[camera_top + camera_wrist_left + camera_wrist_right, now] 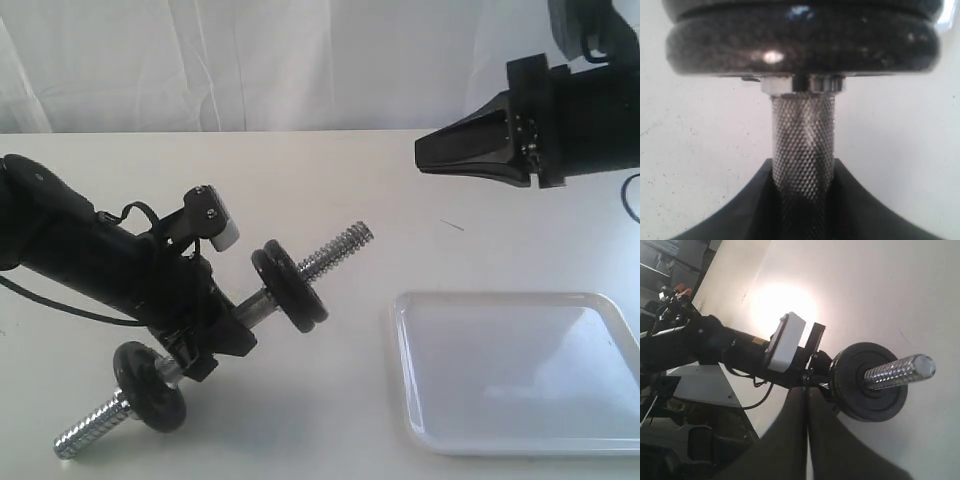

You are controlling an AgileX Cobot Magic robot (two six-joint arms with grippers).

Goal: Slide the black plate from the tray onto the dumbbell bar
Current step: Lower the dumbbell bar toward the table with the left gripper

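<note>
My left gripper (232, 322) is shut on the knurled middle of the dumbbell bar (335, 250) and holds it tilted, with the right end raised. Two black discs sit side by side on that raised half. The outer one, the black plate (308, 300), is next to the bare threaded end. The right wrist view shows its face (875, 390) and the thread (900, 371). Another black disc (150, 385) sits on the bar's low end. The white tray (500, 370) holds nothing. My right gripper (422, 156) hovers shut and empty above and beyond the tray. Its tips (806, 390) point toward the bar.
The low threaded tip of the bar (75, 435) reaches almost to the front edge of the white table (330, 180). A white curtain (250, 60) hangs behind the table. The tray lies at the front right, near the table's edge.
</note>
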